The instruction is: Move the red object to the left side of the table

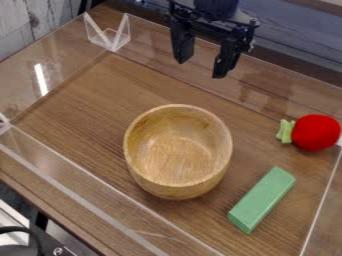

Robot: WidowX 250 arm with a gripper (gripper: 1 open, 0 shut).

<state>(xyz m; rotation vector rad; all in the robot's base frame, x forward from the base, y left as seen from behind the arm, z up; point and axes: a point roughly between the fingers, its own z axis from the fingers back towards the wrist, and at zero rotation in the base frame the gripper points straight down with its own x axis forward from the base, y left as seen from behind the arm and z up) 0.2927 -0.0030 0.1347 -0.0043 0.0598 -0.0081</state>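
The red object [317,132], leaf pointing left, rests at the table's [94,100] right edge.

Single view: camera sits high in front of my table [80,120], angled down across it toward my gripper [203,58] at the far edge, moderately near

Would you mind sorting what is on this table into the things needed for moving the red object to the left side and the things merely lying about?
Part of the job:
- red object, at the right edge
- table, whose left side is the goal
- gripper, open, empty, at the back

Just lying about:
- wooden bowl, centre
- green block, in front of the red object
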